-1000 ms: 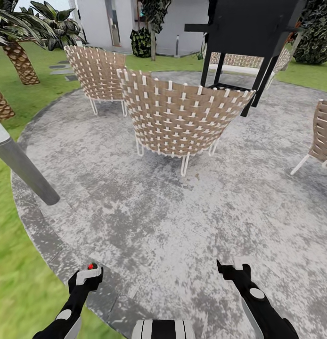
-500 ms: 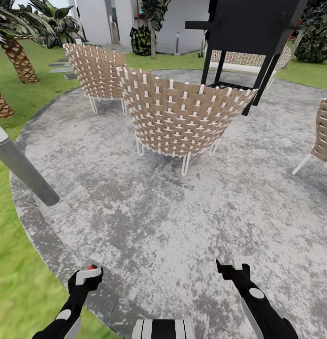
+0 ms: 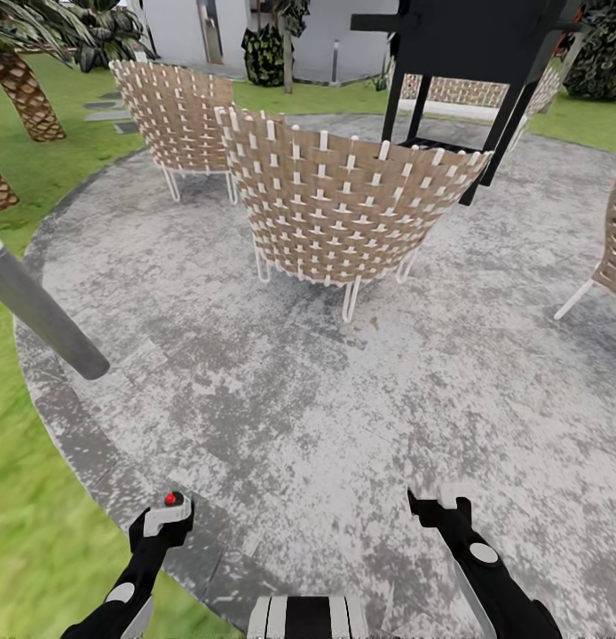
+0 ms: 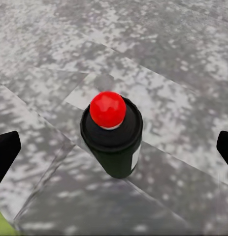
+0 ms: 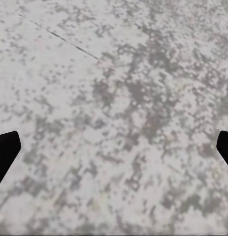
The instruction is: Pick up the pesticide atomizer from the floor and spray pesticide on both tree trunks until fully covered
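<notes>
Rigid black pesticide atomizer with red round cap (image 4: 112,133) stood on grey paving between the spread-apart left end effector (image 4: 113,147), probably light; grip its body.

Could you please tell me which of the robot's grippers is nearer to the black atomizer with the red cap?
Left. The left gripper hangs open directly above the atomizer, which stands upright on the paving. The right gripper hovers over bare paving, off to the side.

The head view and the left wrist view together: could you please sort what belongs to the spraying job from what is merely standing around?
Job:
- pesticide atomizer, dark can with a red cap, standing on the round grey paved patch
- left claw, open above it
- palms, the trees to spray

Standing around:
- woven chairs
- black stand
- grey lamp post
</notes>
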Controlling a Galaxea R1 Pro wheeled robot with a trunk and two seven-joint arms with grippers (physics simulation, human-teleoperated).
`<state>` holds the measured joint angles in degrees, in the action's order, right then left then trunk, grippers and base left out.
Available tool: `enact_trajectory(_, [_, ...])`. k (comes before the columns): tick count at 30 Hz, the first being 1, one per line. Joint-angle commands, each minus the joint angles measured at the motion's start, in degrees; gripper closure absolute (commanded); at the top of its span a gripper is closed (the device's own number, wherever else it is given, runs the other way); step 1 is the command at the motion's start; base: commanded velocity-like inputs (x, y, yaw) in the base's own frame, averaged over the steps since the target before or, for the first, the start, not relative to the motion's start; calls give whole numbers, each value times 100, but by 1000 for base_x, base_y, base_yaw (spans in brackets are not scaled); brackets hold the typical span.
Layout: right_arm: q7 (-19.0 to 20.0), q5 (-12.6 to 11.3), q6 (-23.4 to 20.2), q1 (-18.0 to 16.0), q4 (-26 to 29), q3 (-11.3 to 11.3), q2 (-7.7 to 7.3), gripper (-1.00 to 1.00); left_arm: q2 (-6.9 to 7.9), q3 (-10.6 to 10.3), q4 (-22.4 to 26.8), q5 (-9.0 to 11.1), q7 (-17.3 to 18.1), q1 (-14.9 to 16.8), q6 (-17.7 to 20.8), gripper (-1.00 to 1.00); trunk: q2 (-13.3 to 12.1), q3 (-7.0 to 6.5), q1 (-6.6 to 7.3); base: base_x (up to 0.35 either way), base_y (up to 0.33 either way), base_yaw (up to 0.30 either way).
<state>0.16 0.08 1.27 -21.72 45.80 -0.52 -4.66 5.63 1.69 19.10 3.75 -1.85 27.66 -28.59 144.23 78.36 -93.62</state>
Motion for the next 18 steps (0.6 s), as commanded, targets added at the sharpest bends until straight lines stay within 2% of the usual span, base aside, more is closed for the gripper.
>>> enact_trajectory(1, [0, 1, 15, -2, -1, -5, 0, -100, 3, -14, 15, 41, 0, 2, -26, -100, 3, 35, -1, 0, 0, 0])
enact_trajectory(5, [-6, 1, 20, -2, 4, -15, -6, -100, 34, -21, 128, 39, 0, 21, -19, -100, 8, 158, -11, 0, 0, 0])
enact_trajectory(11, [-10, 1, 22, 1, 8, -12, -8, -100, 61, -2, 288, 40, -4, 13, -9, -100, 8, 175, -11, 0, 0, 0])
enact_trajectory(18, [-7, 1, 22, -2, 16, -10, -6, -100, 31, -21, 316, 46, -1, 11, -20, -100, 18, 359, -30, 0, 0, 0])
